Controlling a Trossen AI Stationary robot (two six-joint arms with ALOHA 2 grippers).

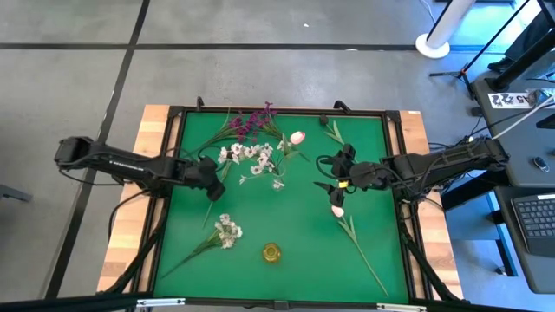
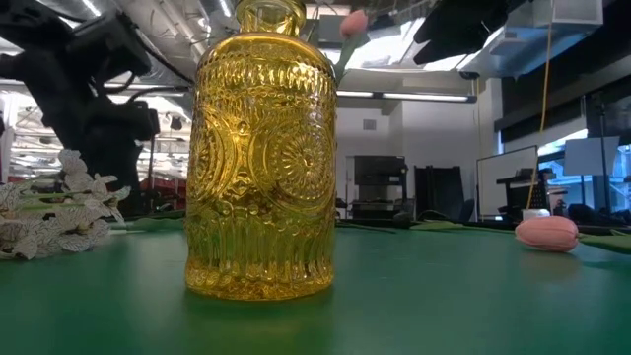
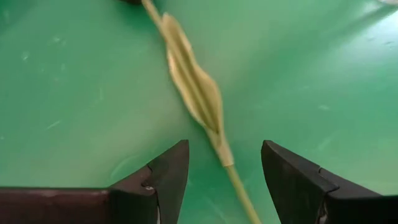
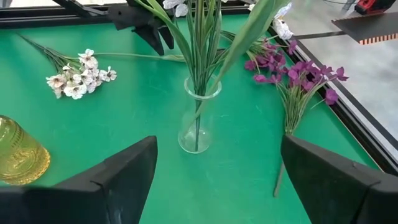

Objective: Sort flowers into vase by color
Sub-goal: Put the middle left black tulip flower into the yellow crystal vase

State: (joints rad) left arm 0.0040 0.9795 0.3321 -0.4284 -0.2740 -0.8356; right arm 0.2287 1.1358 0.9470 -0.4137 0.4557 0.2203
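While open, left end effector (image 3: 224, 180) straddles a green stem (image 3: 217, 146)

The tabletop (image 1: 286, 221) is covered in green felt inside a dark frame, with pale wooden boards (image 1: 130, 225) showing along both sides. It stands on a grey concrete floor (image 1: 260, 78) crossed by dark lines. At the far right corner a white round pedestal base (image 1: 431, 45) rests on the floor, and a keyboard (image 1: 535, 218) lies on a grey desk at the right edge. Seen level across the table, the room has ceiling strip lights (image 2: 409, 96), dark monitors (image 2: 508, 177) and black cabinets (image 2: 380, 187).
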